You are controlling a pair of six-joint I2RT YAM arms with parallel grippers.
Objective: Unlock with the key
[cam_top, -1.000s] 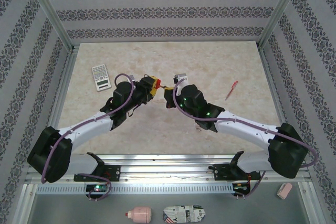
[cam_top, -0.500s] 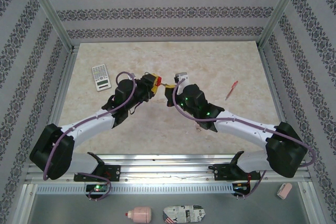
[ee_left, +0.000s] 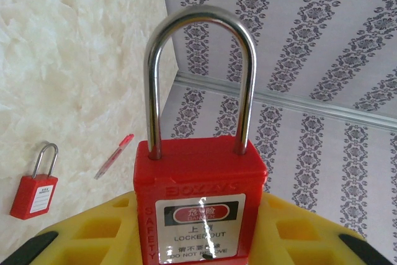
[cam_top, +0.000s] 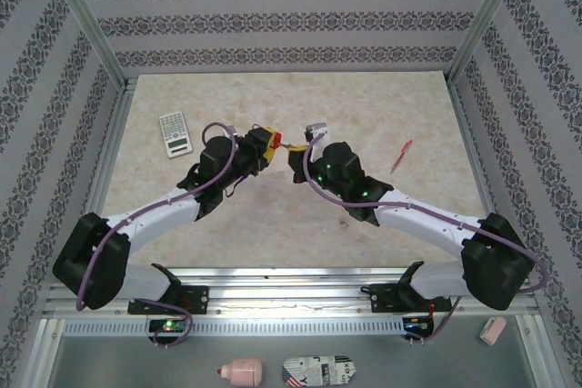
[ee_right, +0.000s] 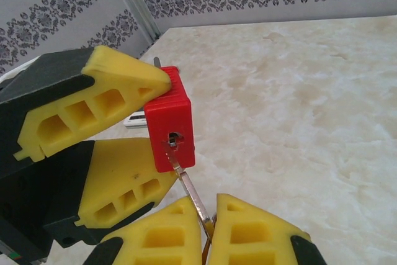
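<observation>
A red padlock (cam_top: 270,141) with a steel shackle (ee_left: 201,79) is raised over the middle of the table, and my left gripper (cam_top: 262,147) is shut on its body (ee_left: 198,197). In the right wrist view the padlock (ee_right: 170,116) shows its bottom face, with the keyhole (ee_right: 173,136) turned toward the camera. My right gripper (ee_right: 211,206) is shut on a flat metal key (ee_right: 189,187). The key slants up to the left with its tip right at the keyhole. The left gripper's yellow fingers (ee_right: 124,82) clamp the lock from the left.
A second red padlock (ee_left: 34,187) lies on the table beyond the held one, with a red pen (ee_left: 115,155) past it. In the top view, the pen (cam_top: 401,156) lies right of the arms and a calculator (cam_top: 174,134) lies at the back left.
Both grippers have drifted slightly, the left one toward the back of the table. The key has stayed against the padlock's bottom, and both grips are unchanged.
</observation>
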